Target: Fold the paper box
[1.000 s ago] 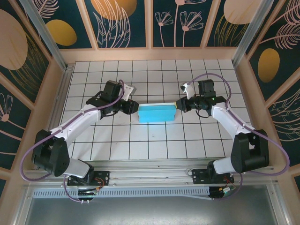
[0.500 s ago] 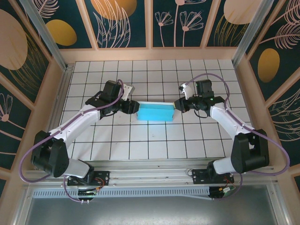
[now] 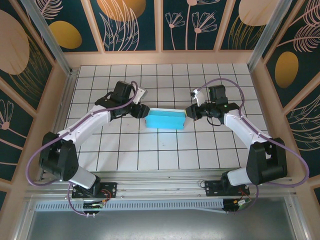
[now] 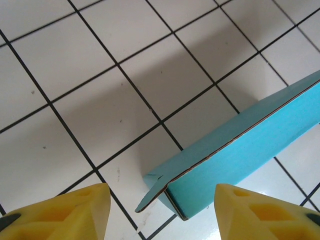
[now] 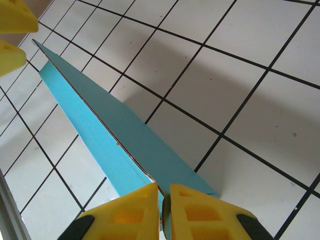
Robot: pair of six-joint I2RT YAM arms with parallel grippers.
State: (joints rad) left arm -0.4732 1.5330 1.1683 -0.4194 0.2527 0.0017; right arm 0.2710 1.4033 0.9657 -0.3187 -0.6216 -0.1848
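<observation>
The white tiled desk [image 3: 165, 150] with its black grid lines carries the whole scene, with both arms bolted at its near edge.

The white-and-black left arm [image 3: 82, 125] rises from its base at the near left and slants forward and inward. Its wrist turns toward the middle of the desk. The right arm [image 3: 245, 130] mirrors it from the near right, its forearm slanting inward and its wrist pointed left. A purple cable [image 3: 230, 82] loops over each arm.

Between the two wrists lies the flat, rectangular turquoise paper box [image 3: 165, 120]. It is near the centre of the desk, its long side running left to right.

The left hand [image 3: 142, 111] sits at the box's left end with its yellow fingers [image 4: 75, 210] spread wide. In the left wrist view the paper box [image 4: 240, 150] points its corner into the gap of the left hand [image 4: 159, 212], touching neither finger. A small flap stands slightly out at that corner, showing a brown cut edge.

The right hand [image 3: 189, 111] is at the box's right end. In the right wrist view the right hand [image 5: 162, 197] has its yellow fingers [image 5: 125, 215] pressed together, pinching the thin cardboard edge of the paper box [image 5: 105, 135]. The box runs away from it toward the other hand's yellow fingertips [image 5: 15, 20] at the far end. Whether the pinched end rests on the desk or is lifted off it, I cannot tell.
</observation>
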